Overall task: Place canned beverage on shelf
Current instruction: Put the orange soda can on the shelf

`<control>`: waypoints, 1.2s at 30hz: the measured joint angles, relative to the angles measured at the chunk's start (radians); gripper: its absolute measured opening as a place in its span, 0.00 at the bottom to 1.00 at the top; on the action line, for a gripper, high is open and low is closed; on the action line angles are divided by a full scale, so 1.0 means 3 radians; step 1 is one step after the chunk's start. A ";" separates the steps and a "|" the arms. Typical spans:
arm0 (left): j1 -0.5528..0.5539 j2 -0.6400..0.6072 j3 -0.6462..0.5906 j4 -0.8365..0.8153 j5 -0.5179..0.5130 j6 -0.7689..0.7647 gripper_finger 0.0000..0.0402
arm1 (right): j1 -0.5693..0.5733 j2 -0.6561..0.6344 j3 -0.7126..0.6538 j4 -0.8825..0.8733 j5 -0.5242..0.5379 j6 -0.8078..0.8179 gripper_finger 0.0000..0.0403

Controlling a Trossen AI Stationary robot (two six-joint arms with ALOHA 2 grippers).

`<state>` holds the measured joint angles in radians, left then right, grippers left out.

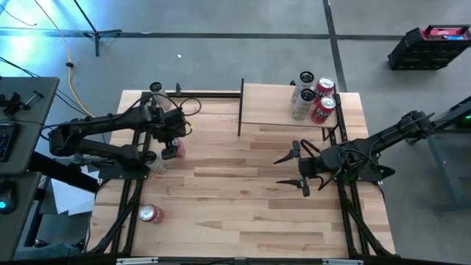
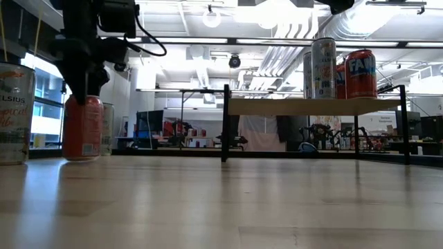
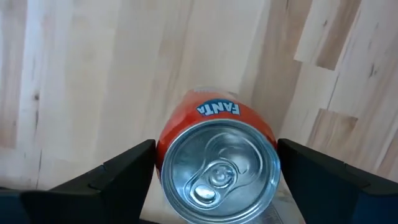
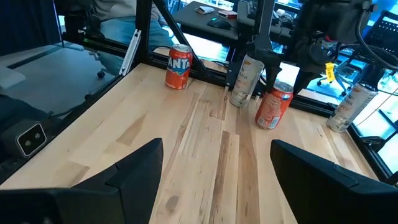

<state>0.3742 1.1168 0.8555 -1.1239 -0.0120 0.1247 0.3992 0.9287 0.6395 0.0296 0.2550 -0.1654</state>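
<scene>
An orange Fanta can (image 3: 217, 180) stands upright on the planked table at the left (image 1: 174, 150) (image 2: 83, 131) (image 4: 272, 107). My left gripper (image 1: 171, 145) (image 3: 216, 168) is above it, pointing down, shut on its top. The shelf (image 1: 272, 103) (image 2: 311, 106), a pale board with thin black uprights, stands at the far right and carries several cans (image 1: 313, 96) (image 2: 339, 69). My right gripper (image 1: 294, 168) (image 4: 217, 155) hangs open and empty over the table's middle right. My left gripper pinches the Fanta can's upper side wall (image 3: 163, 155) between its two fingers, one on each side just under the rim. The fingers come from above, pointing down. The can is upright, and its base (image 2: 83, 158) appears to rest on the table.
A white Celsius can (image 1: 154, 160) (image 2: 15, 114) stands close beside my left gripper on its near left. Another Fanta can (image 1: 151, 213) (image 4: 179, 66) stands near the front left. One more can (image 1: 156, 88) stands at the far left corner. Black frame rails (image 1: 132, 191) run along the table's sides.
</scene>
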 joint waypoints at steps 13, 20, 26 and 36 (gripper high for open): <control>0.0039 -0.0005 0.0006 0.0014 -0.0022 0.0057 0.87 | 0.0000 0.0000 0.0000 0.0000 -0.0001 -0.0001 0.70; 0.0039 -0.0005 0.0006 -0.0065 -0.0024 0.0058 0.87 | -0.0001 0.0000 0.0000 0.0000 0.0000 0.0000 0.70; 0.0039 -0.0004 0.0006 -0.0093 -0.0072 0.0060 0.87 | 0.0000 0.0000 0.0000 0.0000 -0.0001 0.0000 0.70; 0.0038 -0.0003 0.0005 -0.0089 -0.0055 0.0119 0.87 | 0.0000 0.0000 0.0000 0.0000 0.0000 0.0000 0.70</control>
<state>0.3855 1.1160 0.8570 -1.1504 -0.0284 0.1604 0.3992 0.9287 0.6395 0.0296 0.2550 -0.1654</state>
